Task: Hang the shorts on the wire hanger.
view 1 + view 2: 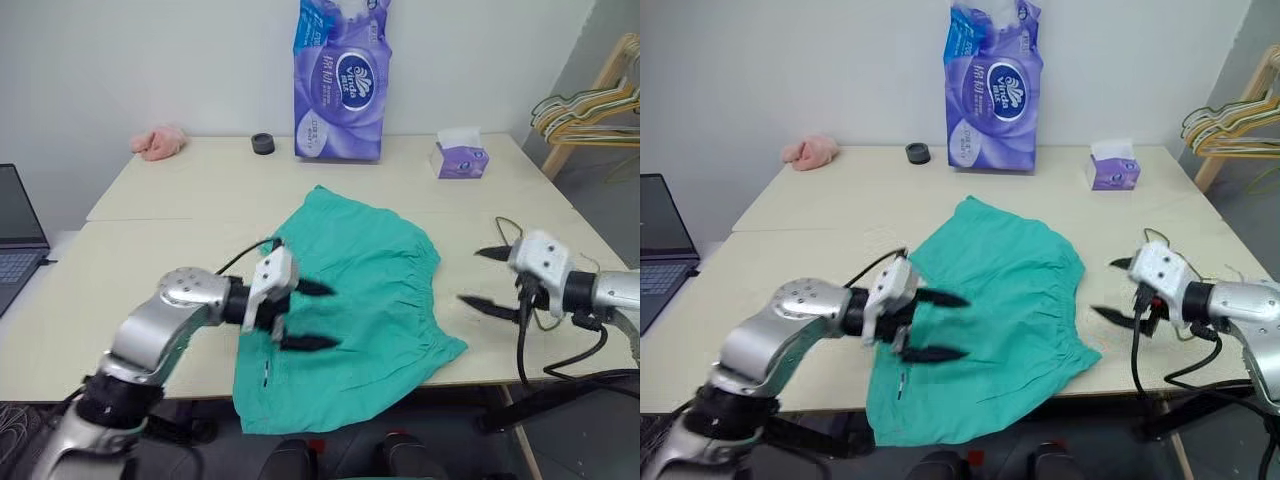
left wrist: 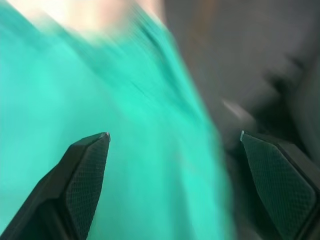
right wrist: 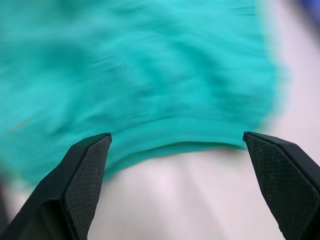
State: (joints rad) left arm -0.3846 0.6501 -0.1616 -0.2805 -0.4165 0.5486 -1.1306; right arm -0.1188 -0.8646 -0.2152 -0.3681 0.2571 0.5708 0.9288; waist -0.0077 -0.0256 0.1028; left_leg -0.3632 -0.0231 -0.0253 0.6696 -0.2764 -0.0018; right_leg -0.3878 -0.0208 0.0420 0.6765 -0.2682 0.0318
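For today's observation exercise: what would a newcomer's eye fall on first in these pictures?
The teal shorts lie spread across the near part of the table, one leg hanging over its front edge. The open left end effector hovers over them and the open right end effector beside them. A tall purple tissue pack stands at the back.

Teal shorts (image 1: 365, 300) lie flat, overhanging the table's edge.

The teal-green fabric shorts (image 1: 365, 300) lay on the beige table (image 1: 180, 200), overhanging its near edge; the purple tissue box (image 1: 460, 158) stood behind them.
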